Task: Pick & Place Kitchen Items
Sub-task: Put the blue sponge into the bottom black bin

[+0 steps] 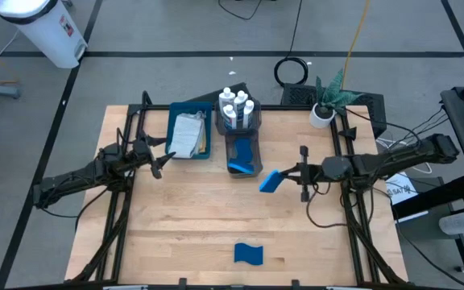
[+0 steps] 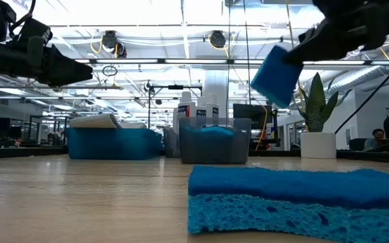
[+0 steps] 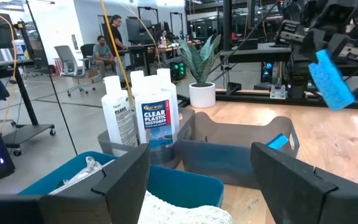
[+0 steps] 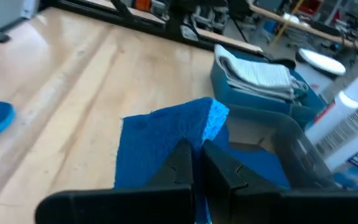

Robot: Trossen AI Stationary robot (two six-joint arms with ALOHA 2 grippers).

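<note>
The right tool (image 1: pixel 283 176) is clamped on a blue rectangular sponge (image 1: pixel 270 181), held above the wooden counter (image 1: pixel 192 225). It hangs just beside the grey plastic bin (image 1: pixel 243 155). The left tool (image 1: pixel 161 161) waits near the blue flat tray (image 1: pixel 203 129), fingers apart.

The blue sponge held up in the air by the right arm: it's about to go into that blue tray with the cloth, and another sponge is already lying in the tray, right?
Not quite. The right gripper does hold a blue sponge aloft, but the sponge already put away lies in the grey bin, not the blue tray. The high view shows the tray holds only a light cloth.
</note>
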